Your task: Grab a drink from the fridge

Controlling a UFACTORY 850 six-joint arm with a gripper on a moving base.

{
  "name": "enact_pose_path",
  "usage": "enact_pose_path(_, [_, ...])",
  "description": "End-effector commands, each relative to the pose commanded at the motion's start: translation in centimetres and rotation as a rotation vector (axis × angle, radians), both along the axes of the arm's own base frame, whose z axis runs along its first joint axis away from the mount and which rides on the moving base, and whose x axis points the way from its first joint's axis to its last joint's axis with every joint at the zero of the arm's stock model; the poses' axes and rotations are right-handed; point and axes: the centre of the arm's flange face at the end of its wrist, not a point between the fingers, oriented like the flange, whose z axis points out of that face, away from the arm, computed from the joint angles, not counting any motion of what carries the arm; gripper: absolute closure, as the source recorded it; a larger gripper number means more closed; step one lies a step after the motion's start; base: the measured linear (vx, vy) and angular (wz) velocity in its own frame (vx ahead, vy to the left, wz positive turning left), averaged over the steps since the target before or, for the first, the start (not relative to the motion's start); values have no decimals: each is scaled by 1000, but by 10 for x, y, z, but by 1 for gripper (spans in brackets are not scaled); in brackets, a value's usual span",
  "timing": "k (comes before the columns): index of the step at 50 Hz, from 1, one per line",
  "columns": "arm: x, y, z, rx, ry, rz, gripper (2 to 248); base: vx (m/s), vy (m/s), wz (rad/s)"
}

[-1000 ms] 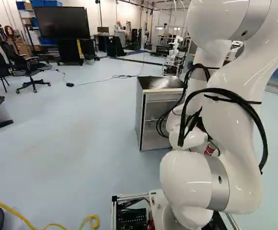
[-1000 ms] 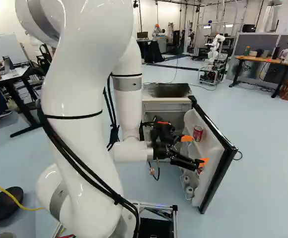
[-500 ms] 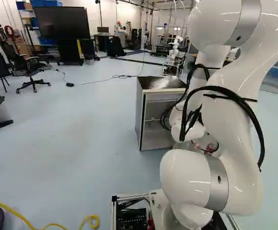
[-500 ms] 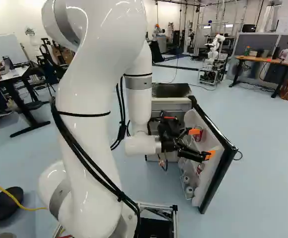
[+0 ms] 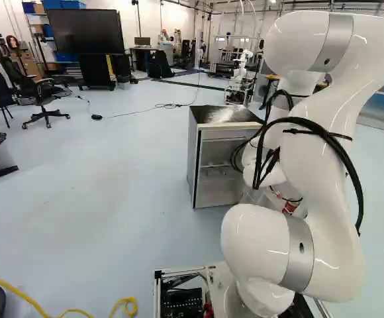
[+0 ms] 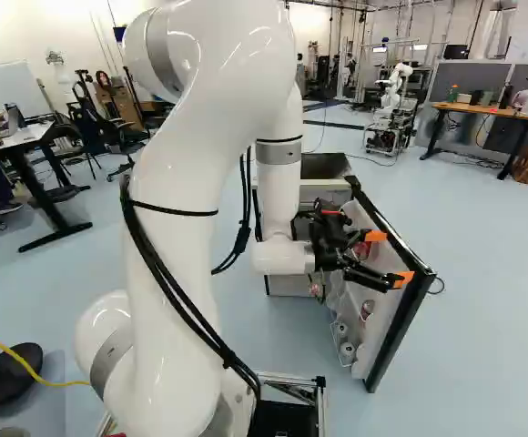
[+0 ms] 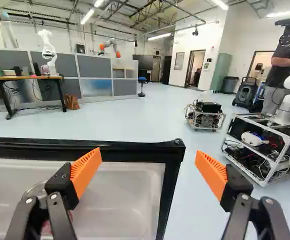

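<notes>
1. Fingers [image 7: 84, 172] stand wide open, with nothing gripped between them. In the wrist view, a top corner of the fridge door [image 7: 125, 200] shows partly between them: one finger overlaps the door's inner side, the other lines up past its free edge. Whether either orange pad touches the door, I cannot tell.
2. The likely target, a red can [image 6: 362, 248], sits in the door's upper shelf, partly hidden behind the gripper [image 7: 149, 154]. A second can [image 6: 367, 308] is lower on the same door. The door is swung out from the mini fridge [image 5: 218, 169].
3. As I judge it, the step in hand is lining up on the red can. The gap is off target: the can lies beside the gripper, under the finger on the door's inner side. Shift the open gripper inward along the door until both pads straddle the can, then advance.
4. Keep the outer finger clear of the door's black frame; closing here could pinch the door or push it round on its hinge.
5. Approach with the gripper aligned to the can, close gently at mid-body, and lift it clear of the shelf rail before drawing back.
</notes>
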Motion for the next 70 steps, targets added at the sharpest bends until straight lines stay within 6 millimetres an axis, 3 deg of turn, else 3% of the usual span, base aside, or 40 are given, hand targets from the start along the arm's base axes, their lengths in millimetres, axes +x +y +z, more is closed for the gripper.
enact_pose_path(41, [41,-79,-12,-49,-81,-109,3,0,0,0])
enact_pose_path(52, [37,-75,-11,-45,-75,-106,3,0,0,0])
enact_pose_path(70, [13,-42,-5,-19,-34,-40,3,0,0,0])
